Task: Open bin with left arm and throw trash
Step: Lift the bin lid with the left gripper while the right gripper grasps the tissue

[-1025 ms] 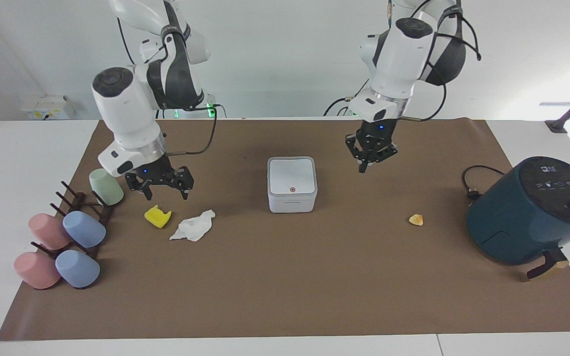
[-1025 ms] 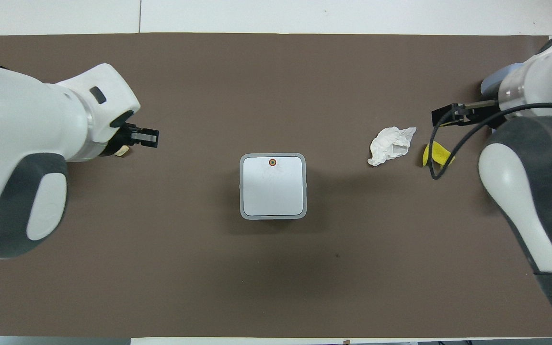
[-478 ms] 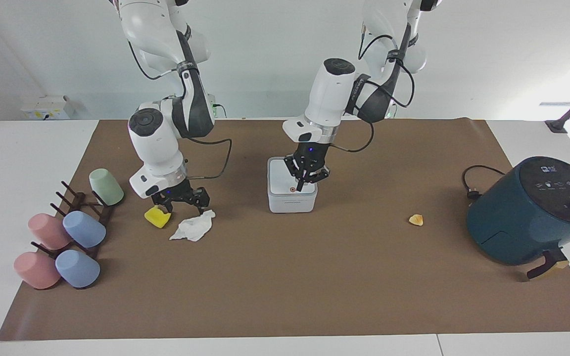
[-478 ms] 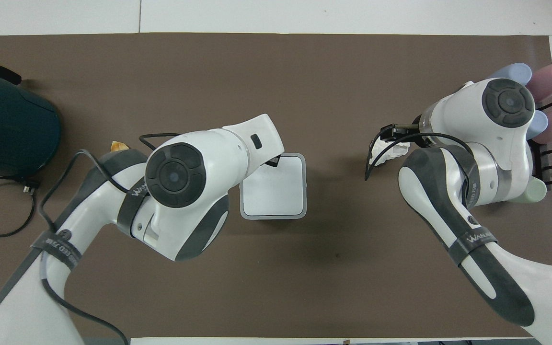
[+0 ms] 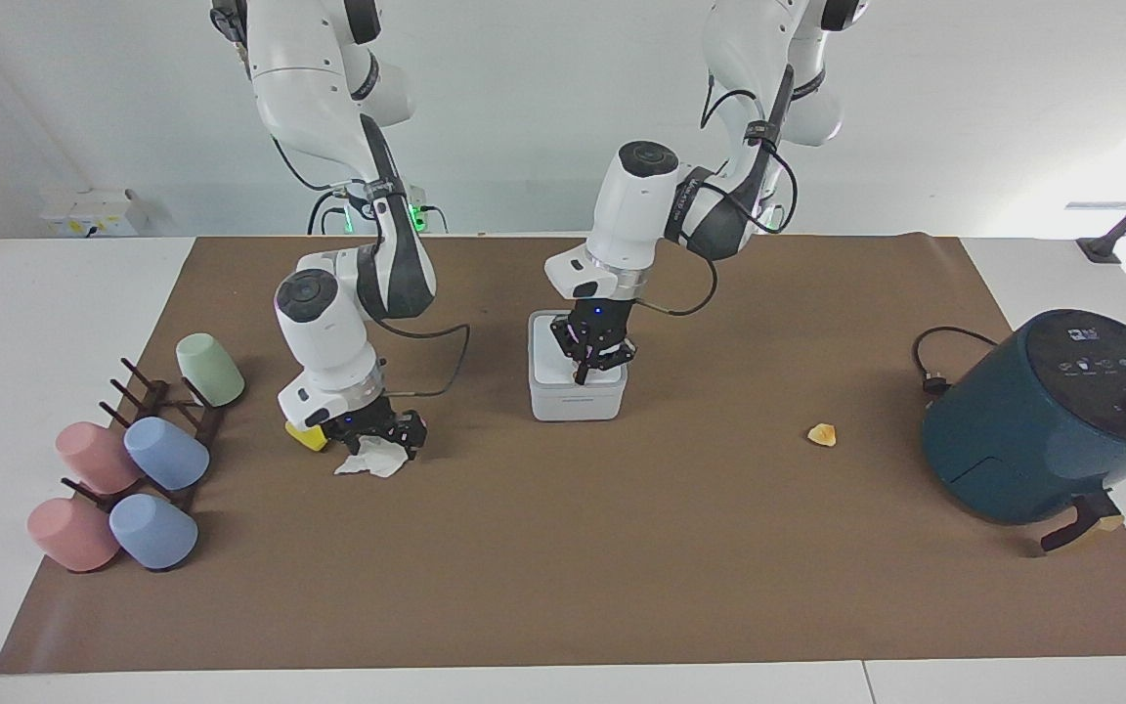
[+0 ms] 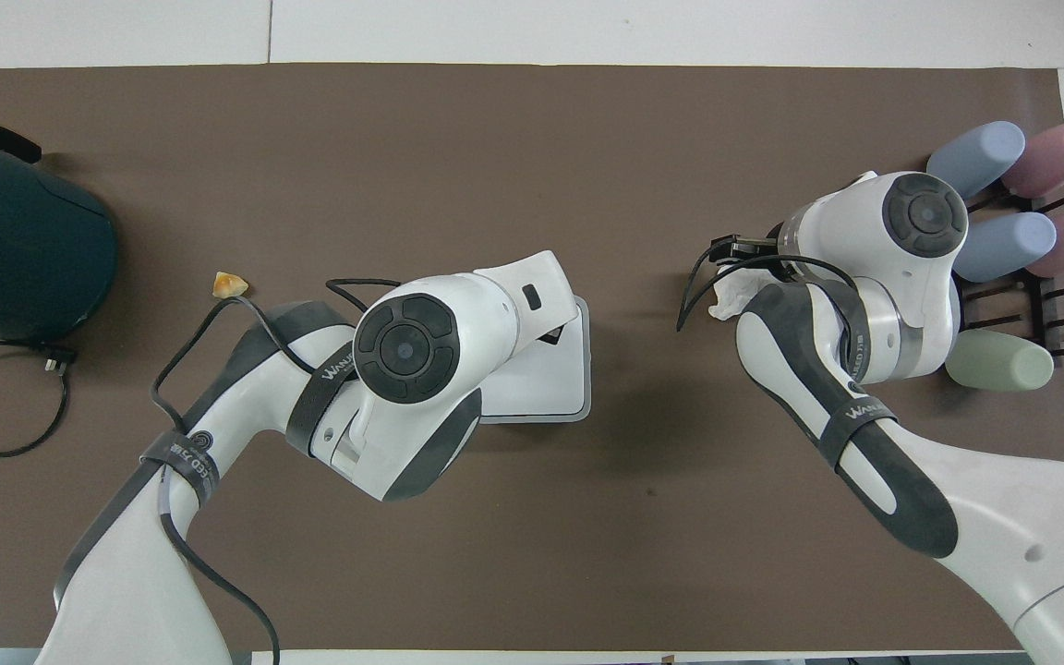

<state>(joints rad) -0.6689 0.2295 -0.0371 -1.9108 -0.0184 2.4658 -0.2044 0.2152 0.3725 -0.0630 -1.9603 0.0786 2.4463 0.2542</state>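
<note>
Bin (image 5: 578, 391) square, lid flat and closed, left gripper (image 5: 583, 374) clenched, tip on lid, right gripper (image 5: 374, 442) down on tissue (image 5: 368, 462), grasp unclear.

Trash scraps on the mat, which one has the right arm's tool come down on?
The crumpled white tissue: the right tool sits on it, while the yellow chunk lies beside it and the orange crumb lies alone near the teal appliance.

Both arms wear glossy white shells with dark-grey joint bands; round dark caps top the wrists above each pincer; black cables loop beside them; grey straps read "WANLI"-like lettering; black pincers carry a small blue light.
</note>
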